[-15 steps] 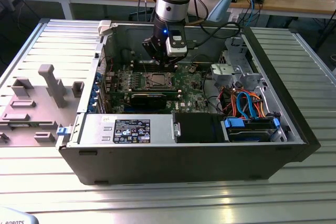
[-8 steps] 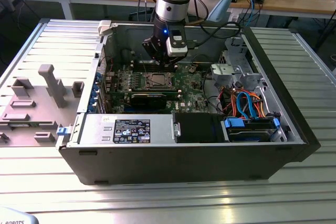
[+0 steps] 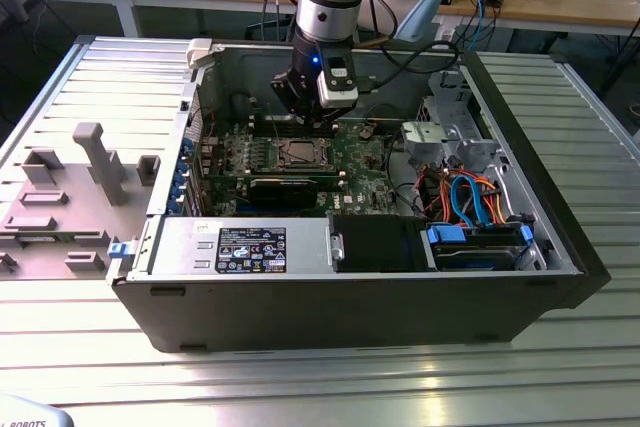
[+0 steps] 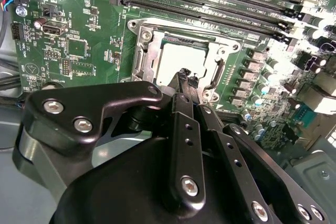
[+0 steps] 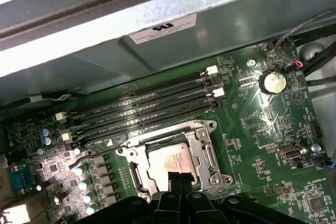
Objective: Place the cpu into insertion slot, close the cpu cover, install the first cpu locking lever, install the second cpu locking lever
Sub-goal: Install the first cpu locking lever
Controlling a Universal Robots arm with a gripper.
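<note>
1. The gripper (image 4: 185, 77) hangs low over the green board (image 4: 89, 51), right above the silver socket. Its two black fingers (image 4: 182, 85) are pressed together at the tips. They hold nothing.
2. In the first wrist view, the gripper (image 5: 176, 178) tips sit just over the near edge of the cpu (image 5: 169, 159).
3. The cpu (image 4: 181, 61) lies flat inside the insertion slot (image 4: 140, 66). Its shiny grey top shows through the square window.
4. The cpu cover (image 4: 218, 69) is down flat around the cpu. It is a thin silver frame, and it shows as the cpu cover (image 5: 202, 145) in the first wrist view too.
5. Long black memory slots (image 5: 142, 108) lie just beside the socket. A round silver battery (image 5: 273, 81) sits further off on the board.
6. In the exterior view, the gripper (image 3: 305, 122) reaches down into an open computer case (image 3: 330, 317). The socket sits under it, in the middle of the board.
7. The case lies on a ribbed metal table (image 3: 130, 67). Grey holders (image 3: 95, 162) stand on the exterior view's left.
</note>
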